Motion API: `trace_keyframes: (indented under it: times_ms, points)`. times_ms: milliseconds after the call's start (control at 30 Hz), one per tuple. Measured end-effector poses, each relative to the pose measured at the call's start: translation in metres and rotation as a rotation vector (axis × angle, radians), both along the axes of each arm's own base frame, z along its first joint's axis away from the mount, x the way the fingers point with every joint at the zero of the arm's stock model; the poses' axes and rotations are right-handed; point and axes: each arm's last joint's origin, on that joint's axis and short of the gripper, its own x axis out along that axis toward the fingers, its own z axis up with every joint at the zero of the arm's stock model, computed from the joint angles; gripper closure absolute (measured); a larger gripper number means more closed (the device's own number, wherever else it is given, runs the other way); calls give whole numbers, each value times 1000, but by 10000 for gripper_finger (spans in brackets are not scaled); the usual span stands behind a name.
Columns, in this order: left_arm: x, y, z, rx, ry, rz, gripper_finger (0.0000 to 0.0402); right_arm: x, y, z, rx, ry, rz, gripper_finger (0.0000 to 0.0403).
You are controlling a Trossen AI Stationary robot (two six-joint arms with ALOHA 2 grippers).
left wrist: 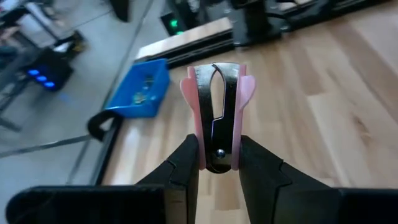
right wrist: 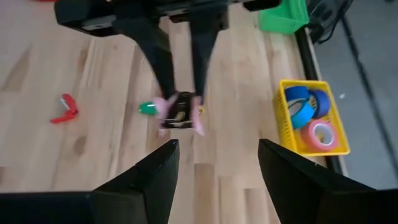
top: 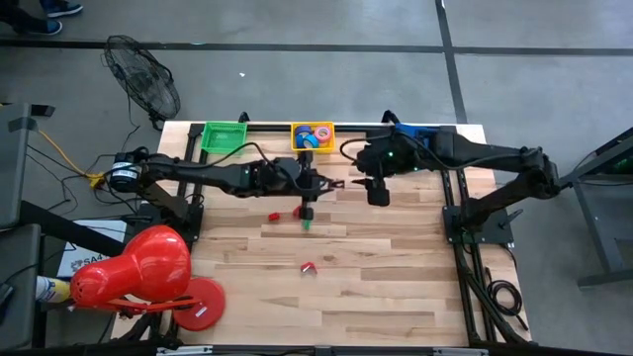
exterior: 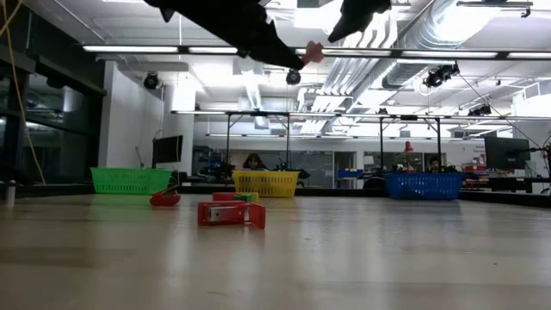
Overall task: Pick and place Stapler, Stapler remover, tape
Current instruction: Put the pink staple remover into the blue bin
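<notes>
My left gripper [top: 326,184] is over the middle of the table, high above it, shut on a pink stapler remover [left wrist: 219,109] with metal claws. The remover also shows in the low view [exterior: 314,53] and in the right wrist view [right wrist: 180,112]. My right gripper [top: 377,193] hovers just right of it, open and empty [right wrist: 217,162]. Several tape rolls [right wrist: 311,115] lie in the yellow basket [top: 313,127]. Small red items [top: 275,215] [top: 309,268] lie on the table; I cannot tell which is the stapler. My left gripper pinches the stapler remover at its hinged end [left wrist: 217,158] between its two fingers, one on each pink side. The fingers come roughly level from the table's left, along the remover. The remover is lifted clear of the table, its claws pointing away toward the right arm.
A green basket [top: 224,134] stands at the far left and a blue basket [left wrist: 140,90] at the far right, behind the right arm. A small green piece [top: 307,225] lies below the left gripper. A red lamp [top: 138,272] stands at the near left corner.
</notes>
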Motion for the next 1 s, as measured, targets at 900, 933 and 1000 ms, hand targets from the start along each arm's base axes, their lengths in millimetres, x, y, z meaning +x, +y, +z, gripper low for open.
trace_keyframes:
  times_ms: [900, 933, 1000]
  points:
    - [3, 2, 15, 6, -52, 50, 321, 25, 14, -15, -112, 19, 48, 192]
    - [3, 2, 15, 6, -53, 50, 321, 25, 14, -15, -112, 18, 48, 194]
    - [3, 2, 15, 6, -53, 50, 321, 26, 14, -15, -111, 15, 46, 200]
